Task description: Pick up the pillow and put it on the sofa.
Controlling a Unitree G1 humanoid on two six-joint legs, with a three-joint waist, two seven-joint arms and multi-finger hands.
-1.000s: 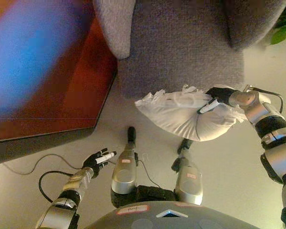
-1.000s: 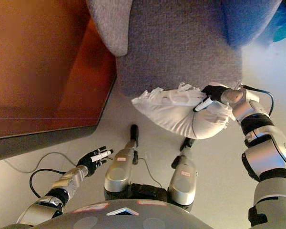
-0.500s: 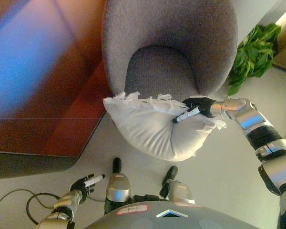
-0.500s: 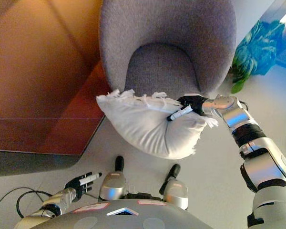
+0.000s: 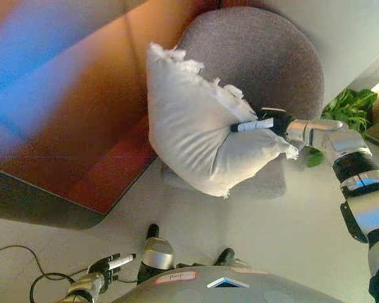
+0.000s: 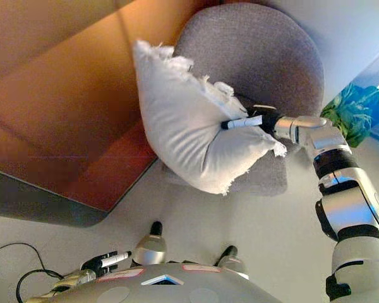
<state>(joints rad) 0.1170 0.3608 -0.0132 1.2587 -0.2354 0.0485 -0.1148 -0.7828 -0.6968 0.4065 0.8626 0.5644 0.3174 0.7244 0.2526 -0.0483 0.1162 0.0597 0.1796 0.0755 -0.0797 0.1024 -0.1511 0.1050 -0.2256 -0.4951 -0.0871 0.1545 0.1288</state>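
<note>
A white pillow (image 5: 196, 132) with a fringed edge hangs in the air in front of the grey round-backed sofa chair (image 5: 271, 57). My right hand (image 5: 265, 123) is shut on the pillow's right side and holds it up over the chair's seat, with one white-tipped finger lying across the cloth. The pillow hides most of the seat. My left hand (image 5: 110, 264) is low at the bottom left, near the floor, with its fingers relaxed and holding nothing.
A large reddish-brown wooden table (image 5: 82, 126) fills the left side, its edge close to the chair. A green potted plant (image 5: 347, 110) stands to the right of the chair. The pale floor (image 5: 271, 233) lies below.
My right hand has lifted the pillow higher and tilted it over the chair's seat. The camera has tilted up, so the chair's whole back shows now.
</note>
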